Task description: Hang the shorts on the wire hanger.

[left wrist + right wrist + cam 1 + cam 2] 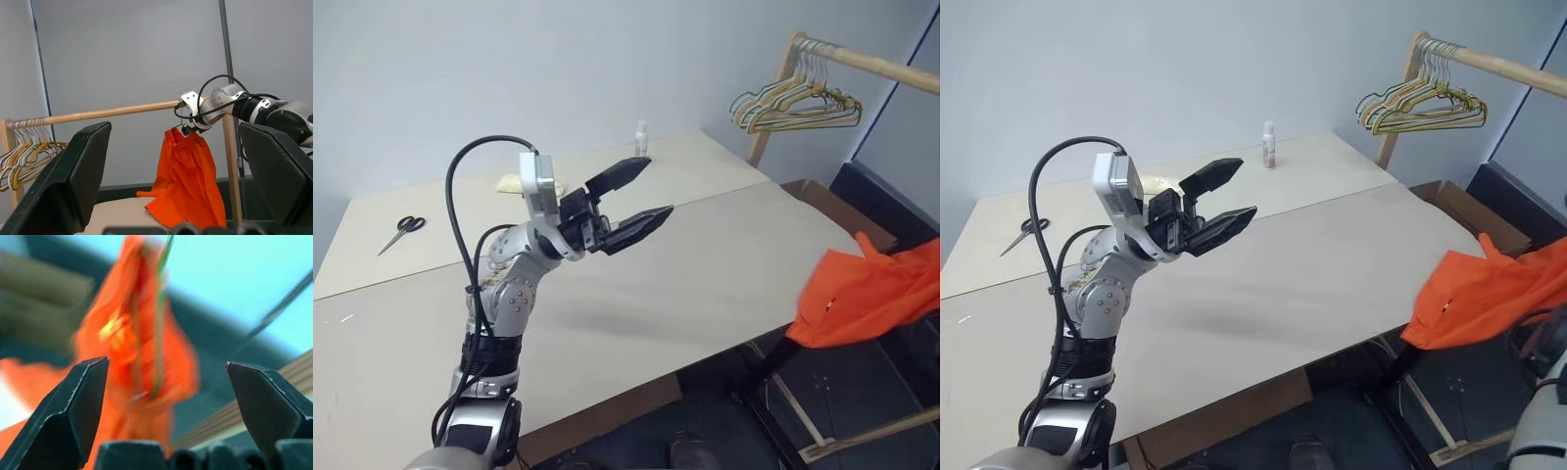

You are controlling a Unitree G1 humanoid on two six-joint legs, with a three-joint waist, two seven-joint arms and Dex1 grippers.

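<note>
With the shorts (188, 183) hanging from the wooden rail (112, 113) past the table's (724, 264) right edge, right gripper (166, 369) fingers apart, left gripper (631, 196) open, only withdrawal remains

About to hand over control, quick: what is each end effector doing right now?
Left end effector: open, holding nothing, above the table.
Right end effector: open, holding nothing, the shorts in front of it.

left arm (514, 284): silver jointed housings with screws, black looped cable, white wrist camera block, black wedge fingers (636, 172); markings unreadable.
</note>
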